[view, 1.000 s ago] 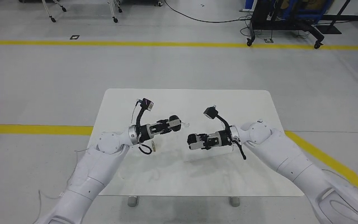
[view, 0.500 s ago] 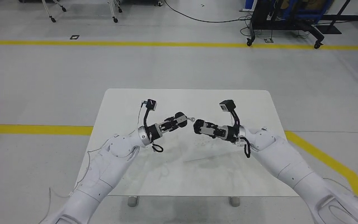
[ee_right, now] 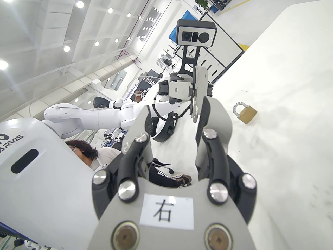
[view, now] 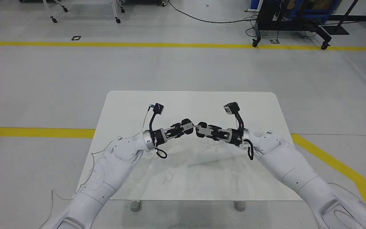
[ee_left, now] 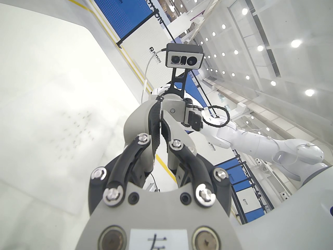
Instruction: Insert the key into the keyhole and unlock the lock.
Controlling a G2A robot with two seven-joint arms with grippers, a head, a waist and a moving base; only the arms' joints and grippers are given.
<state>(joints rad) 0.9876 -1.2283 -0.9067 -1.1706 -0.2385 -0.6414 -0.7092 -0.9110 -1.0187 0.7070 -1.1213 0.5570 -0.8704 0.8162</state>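
A small silver key [ee_right: 193, 108] sticks out of my left gripper [ee_right: 195, 93], which is shut on it. In the top view my left gripper [view: 187, 126] and right gripper [view: 201, 129] meet tip to tip above the middle of the white table [view: 251, 109]. My right gripper [ee_right: 177, 107] is open, and the key's round head sits just inside one of its fingers [ee_right: 212, 115]. A brass padlock [ee_right: 245, 113] with a steel shackle lies flat on the table beyond and to the side of both grippers. In the left wrist view my left gripper [ee_left: 159, 110] has its pads pressed together, hiding the key.
Each wrist carries a camera on a black bracket [view: 155, 107] [view: 231, 107] standing above the arm. A black cable loop [view: 162, 153] hangs below the left wrist. Bare tabletop lies on all sides of the arms, out to the rounded edges.
My left arm has swung inward toward the table's middle. The gap between the two grippers has closed, and the key now reaches between the right gripper's fingers.
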